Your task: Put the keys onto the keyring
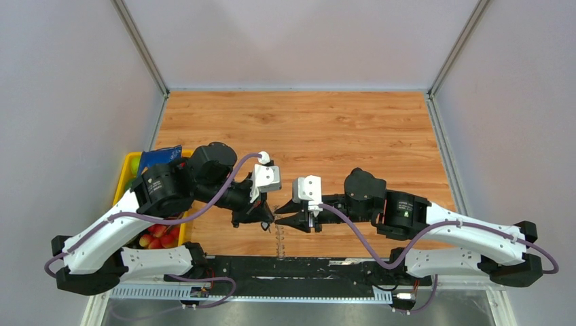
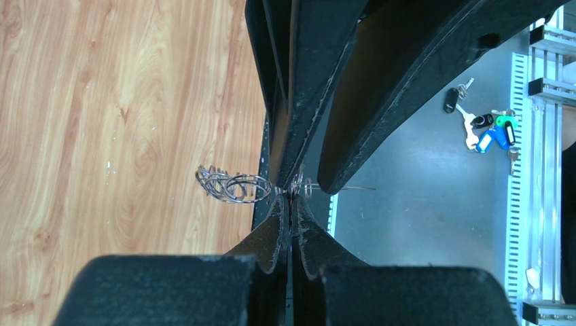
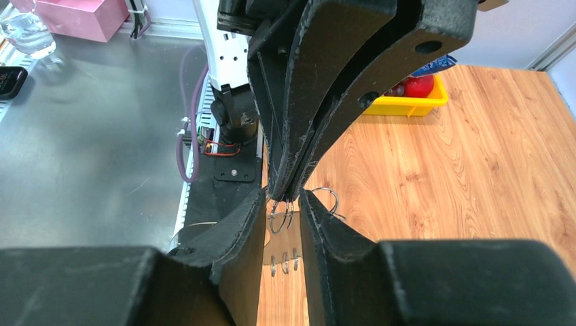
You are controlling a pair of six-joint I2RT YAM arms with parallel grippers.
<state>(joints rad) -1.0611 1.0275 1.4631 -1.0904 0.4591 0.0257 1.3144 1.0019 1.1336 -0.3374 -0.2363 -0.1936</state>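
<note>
The keyring shows as a thin grey hoop carrying several small metal rings [image 2: 234, 185]. It hangs between both grippers at the table's front edge [image 1: 278, 239]. My left gripper [image 2: 292, 198] is shut on its wire, and also shows in the top view [image 1: 266, 223]. My right gripper [image 3: 284, 200] is open. Its fingers stand either side of the left gripper's tip and the small rings [image 3: 278, 216]. It also shows in the top view [image 1: 285, 221]. A bunch of keys [image 2: 486, 129] with black, green and blue heads lies on the grey metal surface off the table, far from both grippers.
A yellow bin [image 1: 129, 178] with red fruit stands at the table's left edge, a blue packet [image 1: 163, 156] on it. The black base rail [image 1: 299, 268] and a slotted metal strip [image 2: 519, 136] run along the near edge. A pink box [image 3: 75, 17] stands off the table.
</note>
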